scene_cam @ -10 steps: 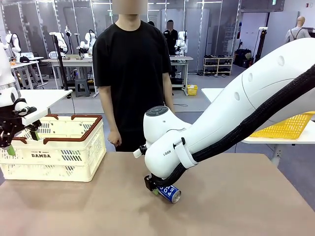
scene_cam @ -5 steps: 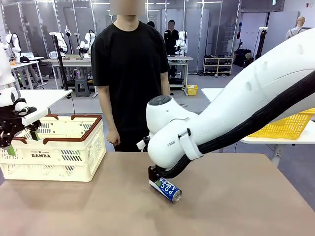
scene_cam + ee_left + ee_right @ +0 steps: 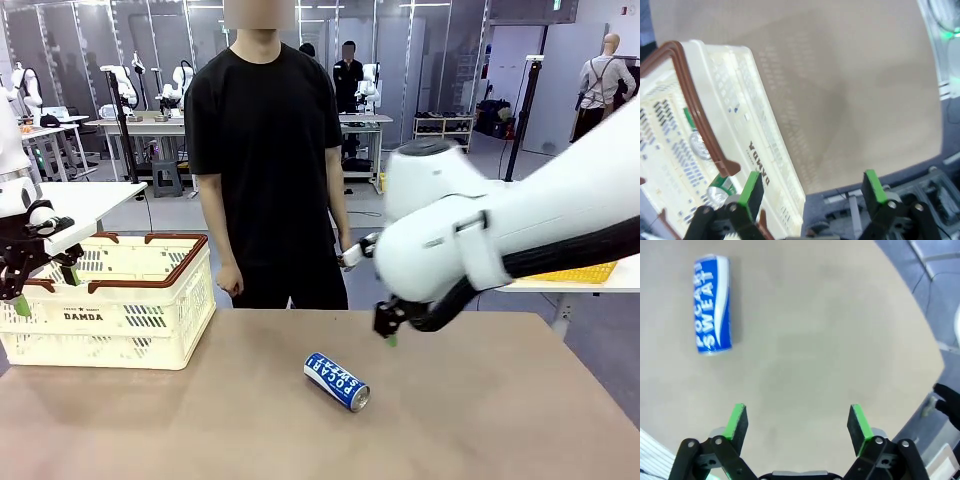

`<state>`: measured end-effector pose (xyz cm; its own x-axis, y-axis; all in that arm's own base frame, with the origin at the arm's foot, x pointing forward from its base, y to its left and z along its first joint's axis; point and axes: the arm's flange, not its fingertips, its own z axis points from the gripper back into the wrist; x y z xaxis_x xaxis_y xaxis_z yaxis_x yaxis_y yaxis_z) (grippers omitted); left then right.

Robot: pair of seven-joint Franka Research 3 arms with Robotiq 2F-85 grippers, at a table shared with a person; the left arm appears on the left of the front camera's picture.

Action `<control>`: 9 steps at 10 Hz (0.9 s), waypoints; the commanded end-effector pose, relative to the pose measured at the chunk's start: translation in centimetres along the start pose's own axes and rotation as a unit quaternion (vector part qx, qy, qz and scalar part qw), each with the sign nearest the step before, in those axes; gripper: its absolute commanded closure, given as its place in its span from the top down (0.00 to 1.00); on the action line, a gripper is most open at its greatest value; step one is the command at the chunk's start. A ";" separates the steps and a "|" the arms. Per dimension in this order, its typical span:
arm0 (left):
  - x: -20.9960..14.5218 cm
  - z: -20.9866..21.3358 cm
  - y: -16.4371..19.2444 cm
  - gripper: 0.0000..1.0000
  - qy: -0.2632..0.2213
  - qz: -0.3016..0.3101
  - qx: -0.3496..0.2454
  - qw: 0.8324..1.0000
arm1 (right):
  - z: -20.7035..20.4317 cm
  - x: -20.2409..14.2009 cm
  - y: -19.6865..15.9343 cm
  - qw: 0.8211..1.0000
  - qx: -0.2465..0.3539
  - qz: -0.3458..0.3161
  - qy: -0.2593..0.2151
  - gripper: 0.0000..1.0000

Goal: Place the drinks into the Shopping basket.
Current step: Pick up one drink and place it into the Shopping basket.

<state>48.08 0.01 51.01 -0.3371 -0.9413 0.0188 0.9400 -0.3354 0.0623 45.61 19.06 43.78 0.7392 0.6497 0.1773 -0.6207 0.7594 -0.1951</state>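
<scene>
On the counter (image 3: 480, 420), the blue can (image 3: 337, 381) lies on its side, to the left of the right claw (image 3: 797, 424), which gapes empty. A careless pinch could roll it away. At nine o'clock, the left claw (image 3: 812, 192) hangs open over the Shopping basket (image 3: 110, 320).

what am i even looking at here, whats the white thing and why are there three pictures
The white shapes are two robot arms at a brown table, each ending in a black gripper with green pads. A person stands at the far side.

The front picture comes from a fixed camera between the arms. The other two come from cameras on the wrists, looking down along each gripper's fingers.

On the table lies a blue and white can on its side, and at the left stands a cream shopping basket with a brown rim. The left wrist picture shows silver can tops inside the basket.

The right gripper is open and empty, above the table and apart from the can. The left gripper is open and empty too, near the basket's edge.
</scene>
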 end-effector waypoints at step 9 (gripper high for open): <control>0.1 0.2 -0.1 1.00 0.003 0.006 -0.004 1.000 | -0.1 -9.2 -9.5 1.000 0.014 -0.010 -0.009 1.00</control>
<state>48.08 0.00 51.01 -0.3374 -0.9412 0.0190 0.9399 -0.3357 0.0623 44.63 5.90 43.46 0.7520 0.6255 0.2080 -0.6067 0.7801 -0.1525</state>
